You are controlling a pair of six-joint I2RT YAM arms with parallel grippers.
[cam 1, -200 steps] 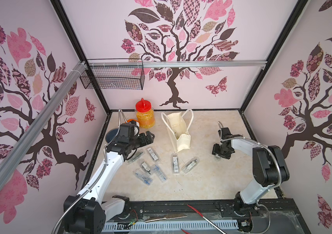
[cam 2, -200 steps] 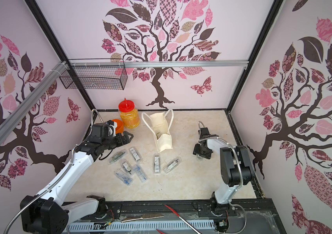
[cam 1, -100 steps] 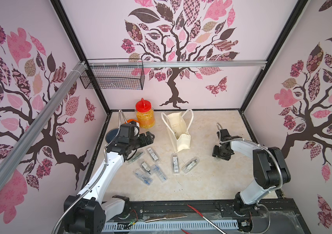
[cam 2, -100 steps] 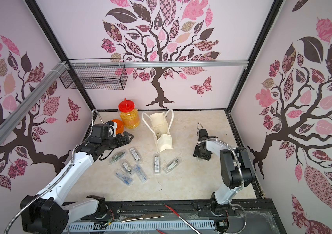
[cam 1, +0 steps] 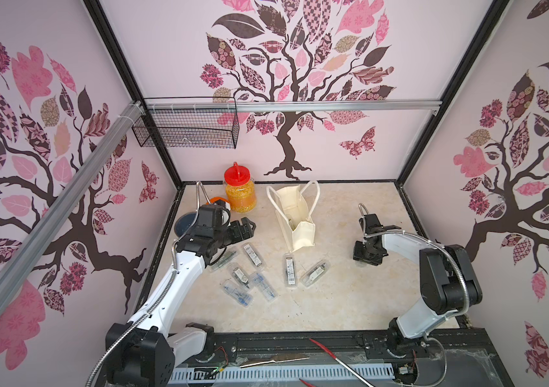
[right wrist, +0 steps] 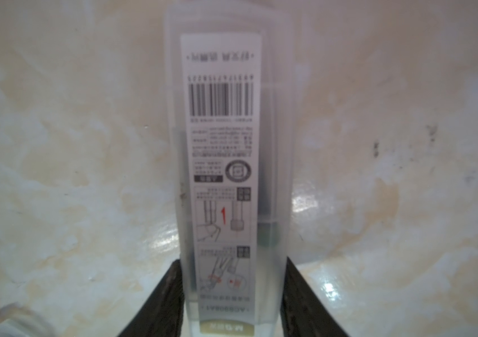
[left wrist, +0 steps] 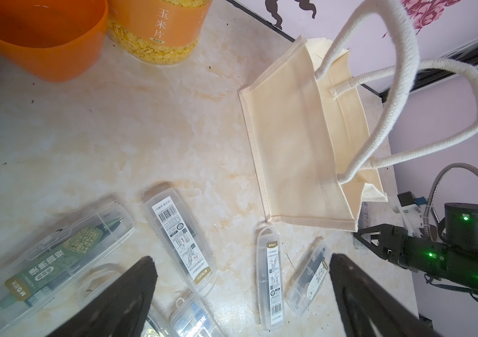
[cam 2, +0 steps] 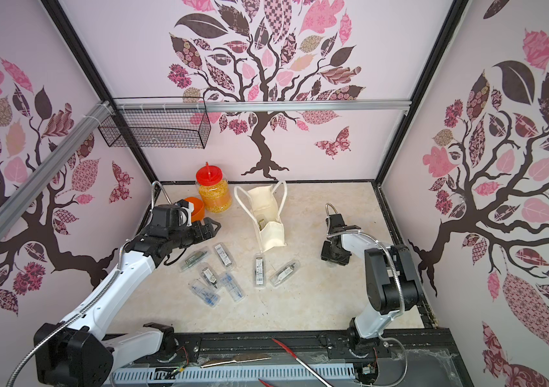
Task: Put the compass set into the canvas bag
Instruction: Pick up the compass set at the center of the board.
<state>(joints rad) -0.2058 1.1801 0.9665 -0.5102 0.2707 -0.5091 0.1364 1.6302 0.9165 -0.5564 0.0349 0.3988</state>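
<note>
Closing over the last second, the right gripper (cam 1: pixel 367 261) has stayed low over the table (cam 1: pixel 333 301). It now pinches a compass set (right wrist: pixel 229 175), a clear plastic case with a barcode label, between its fingers (right wrist: pixel 167 297) near one end. That case sits low at table level, to the right of the canvas bag (cam 1: pixel 294 217) and slightly nearer. The bag stands upright at the far middle, mouth open and handles up, with something small showing inside. The left gripper (cam 1: pixel 248 228) hovers with its jaws spread wide above seven more cases (cam 1: pixel 290 269), scattered left of and nearer than the bag. A red-lidded jar (cam 1: pixel 239 192) and an orange cup (cam 1: pixel 218 202) stand far left.
</note>
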